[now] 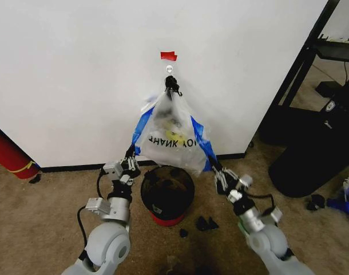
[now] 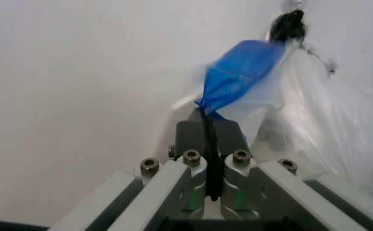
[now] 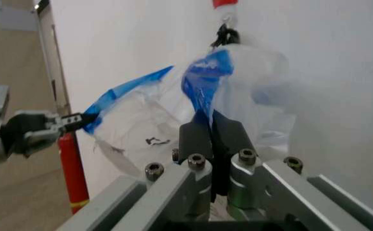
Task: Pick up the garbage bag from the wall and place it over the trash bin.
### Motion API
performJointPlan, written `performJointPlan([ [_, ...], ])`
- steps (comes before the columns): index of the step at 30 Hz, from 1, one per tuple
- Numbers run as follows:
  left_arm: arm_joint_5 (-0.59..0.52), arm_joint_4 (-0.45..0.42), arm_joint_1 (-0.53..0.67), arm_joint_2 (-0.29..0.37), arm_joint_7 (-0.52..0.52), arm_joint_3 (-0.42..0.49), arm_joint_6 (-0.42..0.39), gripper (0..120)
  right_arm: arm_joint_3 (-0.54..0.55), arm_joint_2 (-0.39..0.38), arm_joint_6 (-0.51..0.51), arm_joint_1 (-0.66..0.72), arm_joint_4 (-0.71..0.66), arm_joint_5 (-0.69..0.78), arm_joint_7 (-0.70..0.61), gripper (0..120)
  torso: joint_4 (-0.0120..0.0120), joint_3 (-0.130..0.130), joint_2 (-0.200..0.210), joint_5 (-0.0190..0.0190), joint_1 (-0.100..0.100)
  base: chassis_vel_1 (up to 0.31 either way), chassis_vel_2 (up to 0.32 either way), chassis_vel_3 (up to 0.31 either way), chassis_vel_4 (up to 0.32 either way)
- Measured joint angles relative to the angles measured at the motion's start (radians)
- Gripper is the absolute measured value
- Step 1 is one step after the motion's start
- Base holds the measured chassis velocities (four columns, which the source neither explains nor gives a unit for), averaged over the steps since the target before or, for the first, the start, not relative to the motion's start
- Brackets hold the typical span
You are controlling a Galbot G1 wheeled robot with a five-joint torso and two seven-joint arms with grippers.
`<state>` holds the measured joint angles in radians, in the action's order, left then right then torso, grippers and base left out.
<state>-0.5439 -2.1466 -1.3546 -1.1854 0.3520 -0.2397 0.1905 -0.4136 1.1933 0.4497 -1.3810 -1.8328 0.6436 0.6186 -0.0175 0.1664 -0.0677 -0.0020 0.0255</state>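
- The garbage bag hangs by its knotted black handles from a small metal hook on the white wall, with a strip of red tape just at 12 o'clock of the hook.
- The left end effector is clamped on the bag's blue edge at the bag's 8 o'clock; in the left wrist view its fingers are pressed together on the blue plastic.
- The right end effector pinches the blue strip at the bag's 4 o'clock, fingers closed on it.
- The trash bin stands on the carpet at 6 o'clock of the bag, between both arms, its rim just under the bag's bottom edge.
- A large black glossy bin stands at 3 o'clock, well apart; small dark scraps lie on the carpet near the mesh bin at its 4 o'clock.
- A red cylinder stands at 9 o'clock.
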Motion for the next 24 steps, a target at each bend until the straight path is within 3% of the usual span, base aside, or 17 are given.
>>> performJointPlan([
  [15,0.031,-0.005,-0.074,-0.014,0.03,-0.051,0.066,0,-0.074,0.054,0.088,-0.044,0.032,-0.12,0.109,0,0.0,0.0,0.0,0.0001,0.0,0.0,0.0,0.0,0.0],
  [24,0.068,0.032,-0.106,-0.042,0.038,-0.049,0.144,0,-0.09,0.042,0.117,-0.041,0.055,-0.162,0.167,0,0.0001,0.0,0.0,0.0,0.0,0.0,0.0,0.0,0.0],
])
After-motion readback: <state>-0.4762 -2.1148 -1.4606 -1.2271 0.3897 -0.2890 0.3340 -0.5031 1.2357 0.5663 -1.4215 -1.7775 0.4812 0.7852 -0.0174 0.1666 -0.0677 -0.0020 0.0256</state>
